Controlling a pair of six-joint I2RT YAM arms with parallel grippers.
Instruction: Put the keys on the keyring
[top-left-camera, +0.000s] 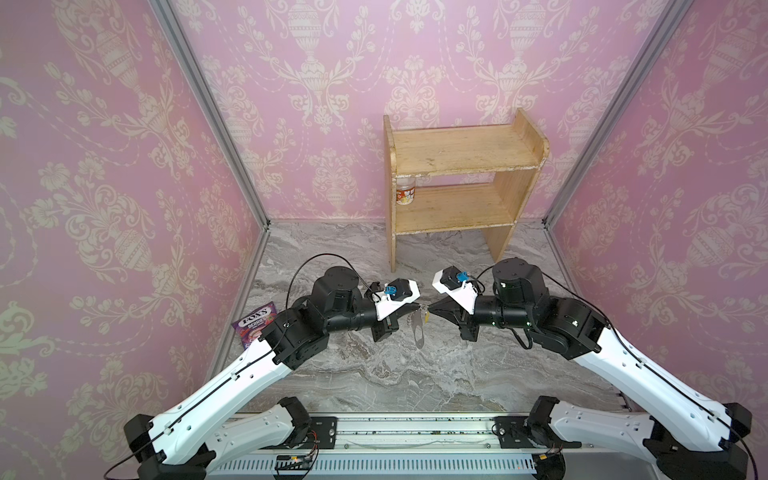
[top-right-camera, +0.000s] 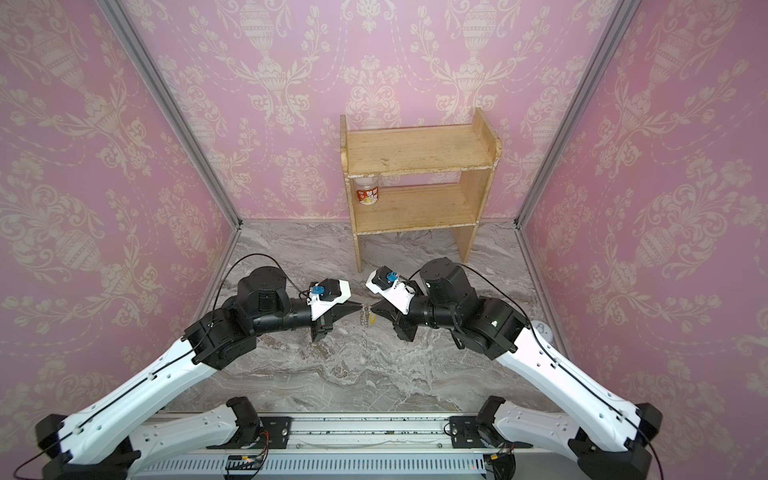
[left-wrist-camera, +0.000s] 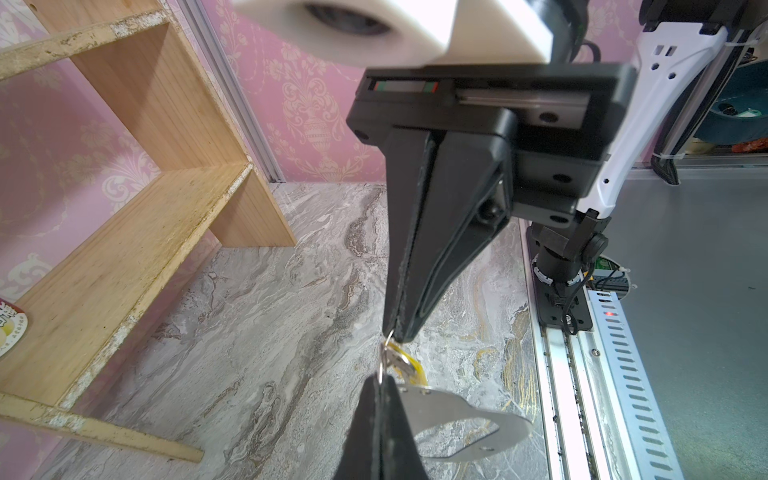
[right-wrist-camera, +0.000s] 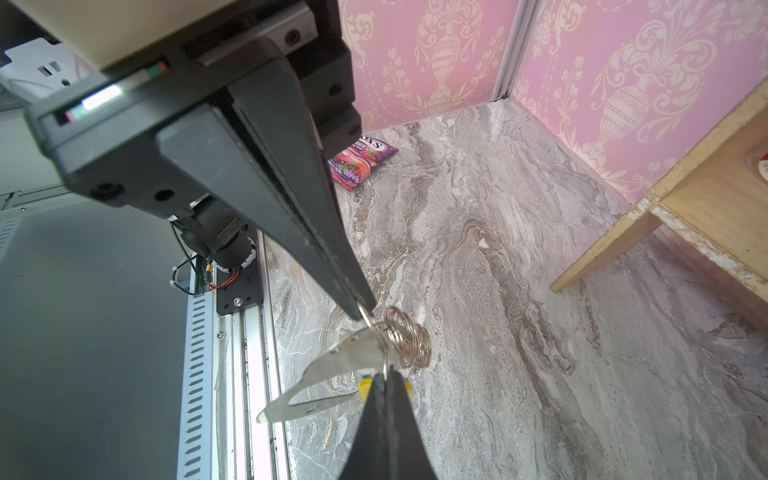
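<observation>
Two black-and-white robot arms (top-left-camera: 216, 388) meet nose to nose over the grey marble-look tabletop (top-left-camera: 374, 374), in front of a light wooden two-tier shelf (top-left-camera: 465, 149) at the back wall. A purple Fox's berries candy pouch (top-left-camera: 255, 322) lies off by the left wall. The left gripper (top-left-camera: 417, 306) and right gripper (top-left-camera: 431, 308) are both pinched fully together, tips nearly touching. The flat silver half-oval metal keyring (left-wrist-camera: 457, 415) hangs in the air under them, clear of the tabletop, and the left tips have one of its wire rings. The small yellow-tagged keys (left-wrist-camera: 415, 370) dangle just beside that plate, with the right tips nipping a thin ring right at them.
</observation>
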